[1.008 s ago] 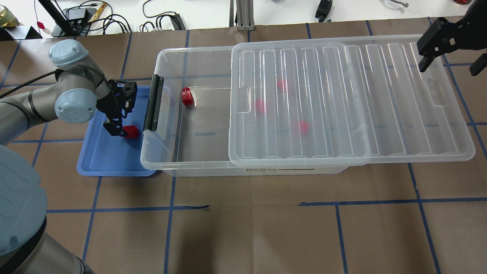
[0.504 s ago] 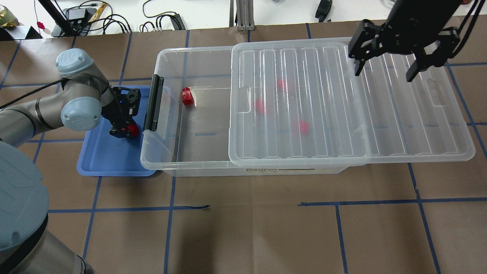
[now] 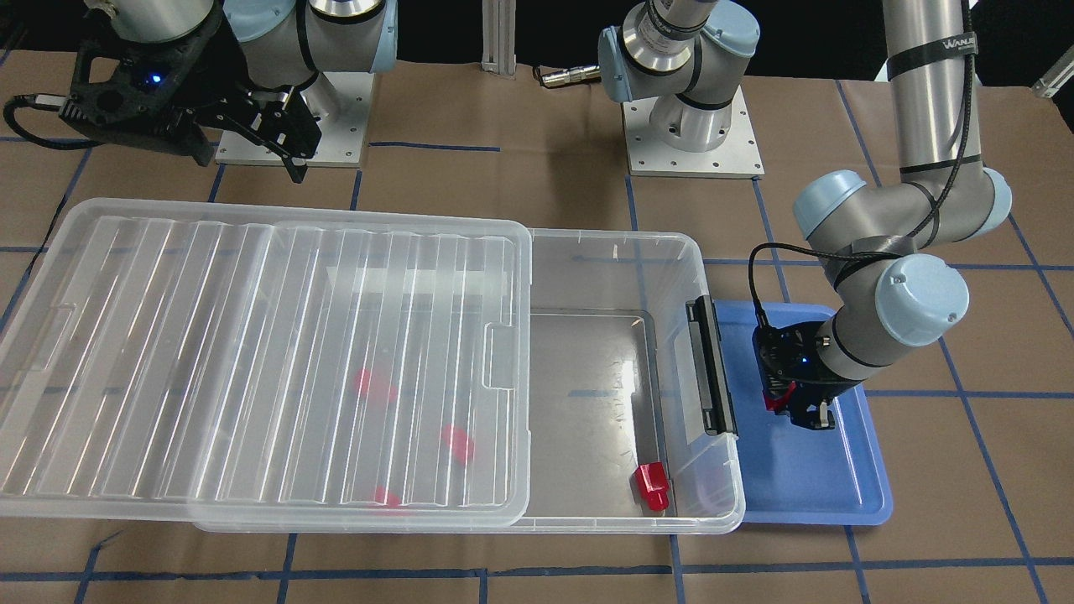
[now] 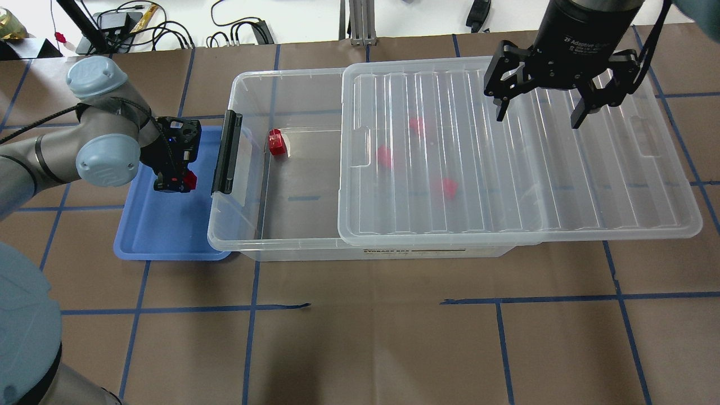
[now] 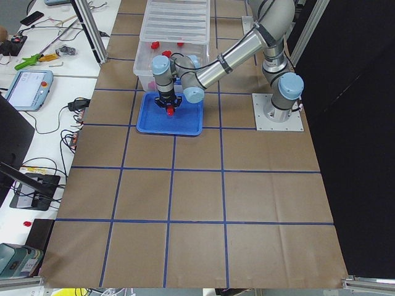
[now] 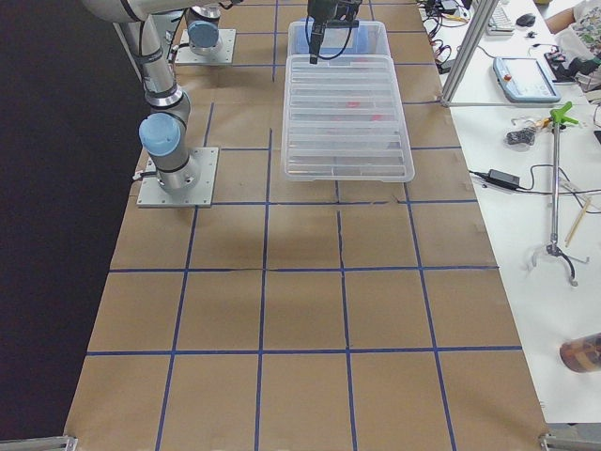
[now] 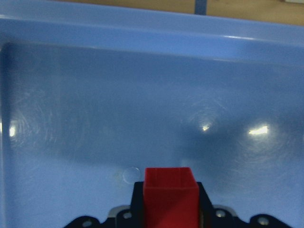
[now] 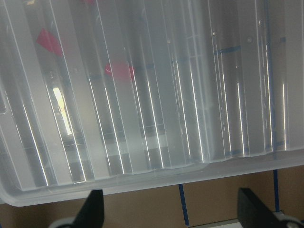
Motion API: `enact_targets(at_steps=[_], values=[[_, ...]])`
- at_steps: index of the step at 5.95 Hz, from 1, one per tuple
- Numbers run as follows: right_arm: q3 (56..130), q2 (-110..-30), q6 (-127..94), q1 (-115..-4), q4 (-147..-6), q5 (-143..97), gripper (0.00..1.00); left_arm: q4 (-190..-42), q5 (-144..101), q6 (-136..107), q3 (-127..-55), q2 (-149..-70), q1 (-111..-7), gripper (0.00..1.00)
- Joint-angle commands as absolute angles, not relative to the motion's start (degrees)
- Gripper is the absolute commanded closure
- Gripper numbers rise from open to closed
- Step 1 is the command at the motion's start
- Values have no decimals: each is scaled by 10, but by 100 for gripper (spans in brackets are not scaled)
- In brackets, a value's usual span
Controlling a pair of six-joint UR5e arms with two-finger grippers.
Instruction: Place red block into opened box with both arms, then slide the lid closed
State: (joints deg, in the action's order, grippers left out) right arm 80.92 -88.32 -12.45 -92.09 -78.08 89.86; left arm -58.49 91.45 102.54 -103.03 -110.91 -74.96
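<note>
My left gripper point(image 4: 175, 183) is shut on a red block point(image 4: 190, 180), holding it just above the blue tray point(image 4: 157, 236); the left wrist view shows the block point(image 7: 170, 197) clamped between the jaws over the tray floor. The clear box point(image 4: 225, 239) lies to the right, its black latch bar point(image 4: 226, 152) facing the tray. The ribbed lid point(image 4: 506, 185) covers the box's right part and overhangs its right end, leaving the left part uncovered. My right gripper point(image 4: 537, 118) hangs open above the lid's far side, holding nothing.
Another red block point(image 4: 277, 142) lies in the uncovered part of the box near the latch end. Three red blocks show blurred under the lid point(image 3: 252, 352). Cables and gear point(image 4: 169, 28) line the far table edge.
My left gripper closed on the red block in the tray and lifted it slightly. The right arm swung in from the right edge, leftward over the lid.
</note>
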Motion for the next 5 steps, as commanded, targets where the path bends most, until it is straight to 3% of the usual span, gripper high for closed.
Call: enact_targets(at_steps=[1,3,5], values=[[808,-864,-117,-921,-803,903,0,-688,909,997,-1003,-1031,-762,99],[809,-857,-117,-921,-806,904,0,-735,890,916,-965,-995,-831,100],[816,-860,-122,-920,-804,905,0,-783,889,810,-895,-1028,-918,100]])
